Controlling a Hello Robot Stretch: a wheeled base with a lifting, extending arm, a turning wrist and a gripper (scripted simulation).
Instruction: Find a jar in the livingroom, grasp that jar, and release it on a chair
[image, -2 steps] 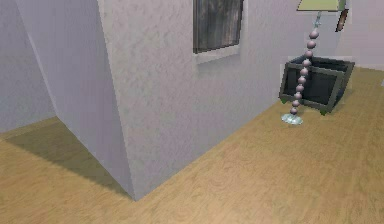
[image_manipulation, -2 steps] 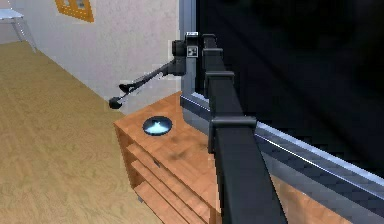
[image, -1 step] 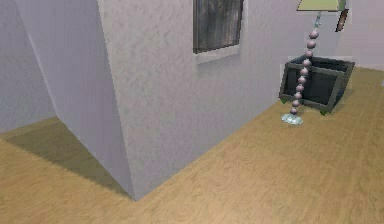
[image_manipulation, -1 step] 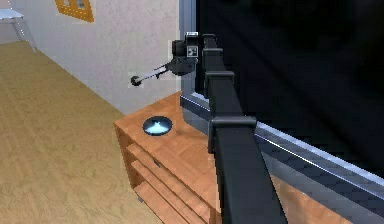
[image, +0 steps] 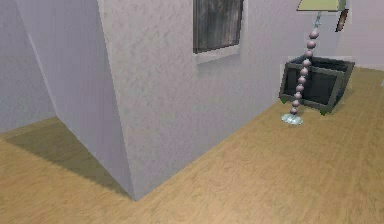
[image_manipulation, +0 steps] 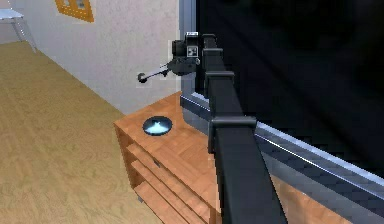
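- Claw (image_manipulation: 146, 75) sits at the end of my dark arm (image_manipulation: 235, 150), up by the wall (image_manipulation: 110, 50).
- I cannot tell how its fingers are set. It holds nothing, with just bare wall behind the tips.
- I see a yellow picture (image_manipulation: 75, 9) on that wall, too small for me to read.
- A small round thing (image_manipulation: 157, 125), dark with a pale blue middle, lies on the wood shelf (image_manipulation: 190, 150), lower in the side view than the claw. I cannot tell if it is the jar.
- Ahead I see a lamp (image: 305, 75) by a dark box (image: 325, 85).
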